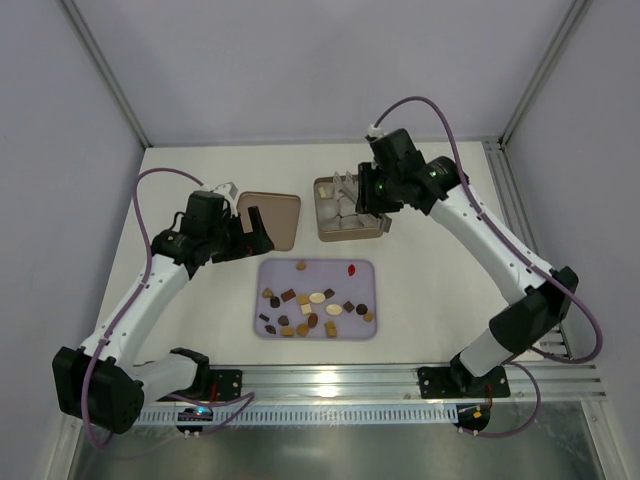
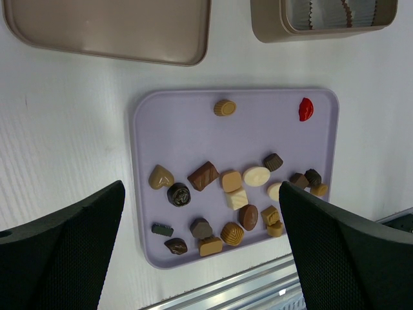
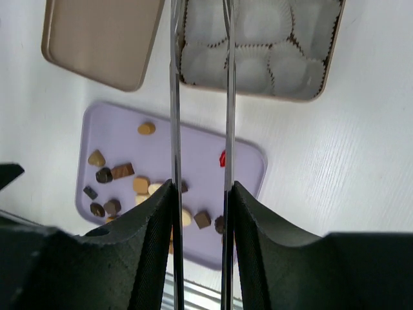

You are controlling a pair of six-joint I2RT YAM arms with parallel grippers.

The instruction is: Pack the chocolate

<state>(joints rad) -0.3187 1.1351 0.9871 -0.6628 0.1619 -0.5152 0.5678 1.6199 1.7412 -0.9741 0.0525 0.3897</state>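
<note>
So the right gripper (image 3: 200, 194) is clamped on a pair of thin metal tongs (image 3: 227, 97), fingers pressed against the two blades, which are close together but not touching. The tongs reach out over the open tin (image 1: 352, 232). I can't tell whether there's anything between the tips: they run off the top of the right wrist view and are too small in the top one.

The left gripper (image 1: 255, 230) is spread as wide as it goes and holds nothing, hanging in the air near the tin's lid (image 1: 275, 215).

All but one of the chocolates (image 1: 315, 300) are on the lilac tray (image 1: 330, 275) in front of the tin, mostly bunched toward the near half. A caramel piece (image 2: 224, 107) and the red piece (image 2: 305, 108) sit apart near the far edge.

View differences: the left wrist camera gives the best look at the individual shapes (heart, squares, ovals). The right wrist camera looks straight into the tin, which is lined with white crinkled paper cups (image 3: 258, 64). Only the top view shows both arms at once.
</note>
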